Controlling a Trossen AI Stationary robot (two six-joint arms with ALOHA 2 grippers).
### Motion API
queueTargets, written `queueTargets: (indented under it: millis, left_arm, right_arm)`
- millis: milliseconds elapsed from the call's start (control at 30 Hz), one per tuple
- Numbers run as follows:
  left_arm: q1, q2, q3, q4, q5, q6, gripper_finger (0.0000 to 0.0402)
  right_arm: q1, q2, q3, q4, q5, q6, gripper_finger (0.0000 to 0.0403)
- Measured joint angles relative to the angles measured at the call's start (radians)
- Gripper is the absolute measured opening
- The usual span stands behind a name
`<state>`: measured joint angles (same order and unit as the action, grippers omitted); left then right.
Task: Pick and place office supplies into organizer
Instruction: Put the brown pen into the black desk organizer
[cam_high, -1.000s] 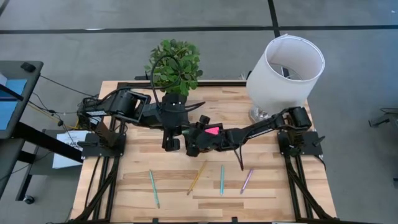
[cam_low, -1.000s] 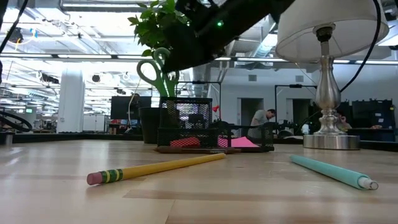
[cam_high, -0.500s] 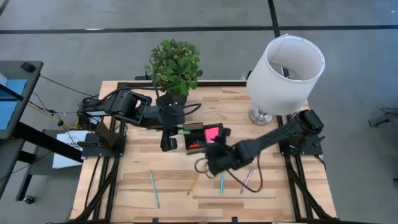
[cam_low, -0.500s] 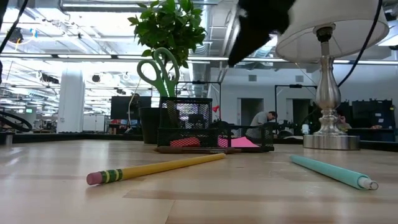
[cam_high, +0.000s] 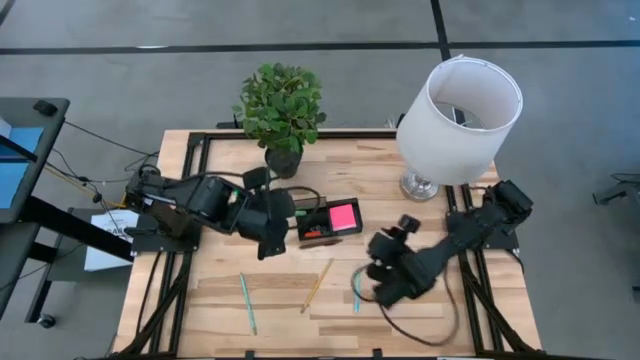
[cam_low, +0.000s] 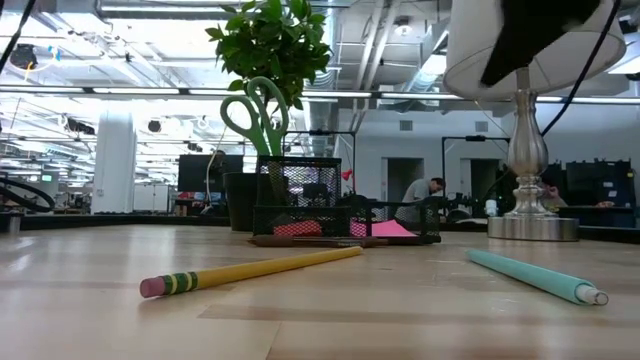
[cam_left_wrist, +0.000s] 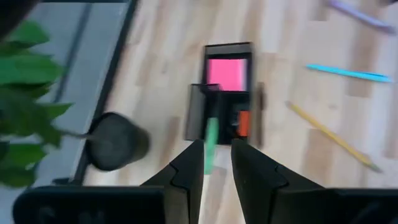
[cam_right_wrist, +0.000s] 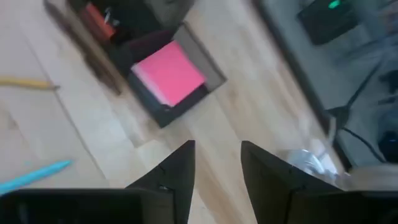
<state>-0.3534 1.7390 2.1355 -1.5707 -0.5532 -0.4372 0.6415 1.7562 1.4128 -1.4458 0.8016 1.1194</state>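
Left pincer: fingers a narrow gap apart, nothing between them, hanging just short of the organizer's near end.
Right pincer: fingers apart and empty, up off the wood, out over the loose pens!
Organizer: straight ahead of the left pincer, off to one side ahead of the right one, flat on the table.
Sticky-note pad: pink, lying in the organizer's compartment farthest from the left pincer.
Scissors: green handles sticking up out of the mesh cup, the end nearest the left pincer.
Red bit: in the organizer, just beyond the left fingertips.
Yellow pencil: loose on the wood between the two pincers, touching neither.
Teal pens: one well clear of the left pincer; another poking out from under the right arm.
Dark pen: lying along the organizer's front wall in the low view.
In the way: right arm lies across the pens' patch of table, hiding part of it from above; the left arm reaches in from the other side.
Plant: pot behind the left pincer's side of the organizer, apart from it.
Lamp: shade looming over the right arm's base, foot beyond the pad.
Background: a person far off in the room.
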Motion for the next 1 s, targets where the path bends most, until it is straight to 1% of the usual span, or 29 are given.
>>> queueTargets:
  millis: [67,167,300,367,433,500,633,700,800,867,933,1000]
  left_arm:
    - [-0.011,-0.019,-0.05,0.0,-0.01,-0.026,0.0075]
    - [-0.033,-0.058,-0.138,0.0,-0.007,-0.084,0.0075]
    - [-0.072,-0.101,-0.278,0.007,-0.065,-0.25,0.0075]
    - [-0.096,-0.118,-0.364,0.056,-0.093,-0.367,0.0075]
    - [-0.118,-0.121,-0.449,0.137,-0.081,-0.465,0.0075]
    - [-0.138,-0.116,-0.522,0.212,-0.006,-0.499,0.0075]
    - [-0.145,-0.1,-0.636,0.416,0.201,-0.559,0.0075]
    - [-0.145,-0.099,-0.677,0.516,0.265,-0.589,0.0075]
    - [-0.135,-0.101,-0.721,0.662,0.328,-0.607,0.0075]
    - [-0.128,-0.1,-0.728,0.676,0.357,-0.643,0.0075]
    - [-0.12,-0.09,-0.727,0.68,0.375,-0.708,0.0075]
    - [-0.115,-0.079,-0.729,0.67,0.416,-0.771,0.0075]
  right_arm:
    - [0.045,-0.035,-0.017,-0.004,0.044,0.047,0.0117]
    - [0.111,-0.102,-0.074,0.012,0.055,0.07,0.0114]
    - [0.187,-0.216,-0.177,0.095,0.1,0.139,0.0113]
    - [0.216,-0.267,-0.243,0.177,0.122,0.136,0.0113]
    - [0.241,-0.305,-0.317,0.262,0.124,0.104,0.0113]
    - [0.251,-0.332,-0.383,0.352,0.133,0.082,0.0113]
    - [0.228,-0.346,-0.467,0.464,0.143,0.079,0.0113]
    - [0.209,-0.341,-0.478,0.485,0.143,0.077,0.0113]
    - [0.173,-0.332,-0.48,0.491,0.143,0.045,0.0113]
    - [0.146,-0.331,-0.48,0.498,0.138,-0.009,0.0113]
    - [0.12,-0.331,-0.48,0.506,0.138,-0.057,0.0113]
    - [0.092,-0.331,-0.48,0.514,0.134,-0.115,0.0113]
